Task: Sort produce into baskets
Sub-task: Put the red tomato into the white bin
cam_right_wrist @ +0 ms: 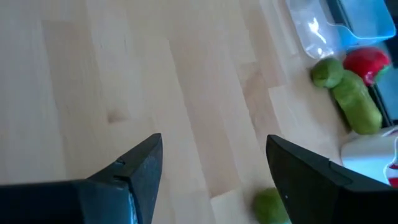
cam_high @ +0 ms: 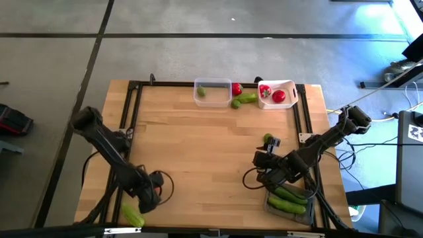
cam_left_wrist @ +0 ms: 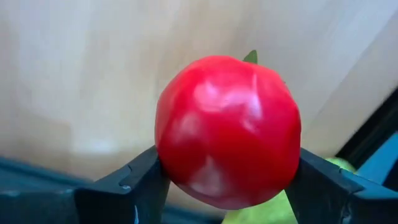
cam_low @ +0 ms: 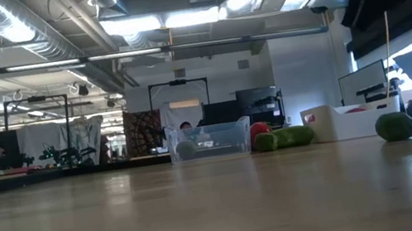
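Observation:
My left gripper (cam_high: 153, 190) stands near the table's near left corner, pointing down, shut on a red tomato (cam_left_wrist: 227, 130) that the high view hides under the gripper. A bumpy green cucumber (cam_high: 132, 215) lies beside it at the near edge. My right gripper (cam_right_wrist: 214, 165) is open over bare wood at the near right, with a round green fruit (cam_high: 268, 139) lying just beyond it. The dark grey basket (cam_high: 269, 205) at the near right holds cucumbers (cam_high: 291, 196). At the far edge stand the clear basket (cam_high: 213, 92) and the white basket (cam_high: 277, 92). My left gripper pinches the red tomato between its two fingers (cam_left_wrist: 140, 183), which sit on two opposite sides of it (cam_left_wrist: 166, 165). The fingers come from above, pointing down. A green leaf tip (cam_left_wrist: 250, 57) shows at the tomato's far side. The tomato is clear of the table.
The clear basket holds one round green fruit (cam_high: 201, 92). Between the two far baskets lie a red piece (cam_high: 236, 88), a cucumber (cam_high: 248, 98) and a round green fruit (cam_high: 236, 104). The white basket holds red pieces (cam_high: 278, 96). Black frame rails (cam_high: 132, 106) edge the table.

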Controlling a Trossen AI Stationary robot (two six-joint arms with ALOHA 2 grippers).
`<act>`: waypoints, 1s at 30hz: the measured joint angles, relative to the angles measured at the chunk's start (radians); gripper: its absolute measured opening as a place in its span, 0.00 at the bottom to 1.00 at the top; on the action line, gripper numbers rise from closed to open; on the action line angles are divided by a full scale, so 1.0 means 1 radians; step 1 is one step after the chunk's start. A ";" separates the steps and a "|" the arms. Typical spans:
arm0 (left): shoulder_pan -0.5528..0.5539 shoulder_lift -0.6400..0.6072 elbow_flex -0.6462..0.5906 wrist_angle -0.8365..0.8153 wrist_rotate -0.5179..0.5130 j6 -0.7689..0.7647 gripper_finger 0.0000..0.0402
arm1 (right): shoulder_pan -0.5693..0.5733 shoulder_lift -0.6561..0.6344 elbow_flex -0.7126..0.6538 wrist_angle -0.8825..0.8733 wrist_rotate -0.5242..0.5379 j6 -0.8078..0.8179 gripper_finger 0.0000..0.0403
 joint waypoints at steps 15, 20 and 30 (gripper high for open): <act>0.245 -0.392 -0.071 0.158 -0.369 0.344 0.66 | -0.115 0.000 0.000 0.233 0.038 -0.277 0.90; 0.364 -0.444 -0.168 0.388 -0.380 0.573 0.66 | -0.163 0.000 0.000 0.358 0.087 -0.470 0.89; 0.544 -0.449 -0.296 0.745 -0.292 0.827 0.66 | -0.313 0.000 0.000 0.548 0.032 -0.797 0.85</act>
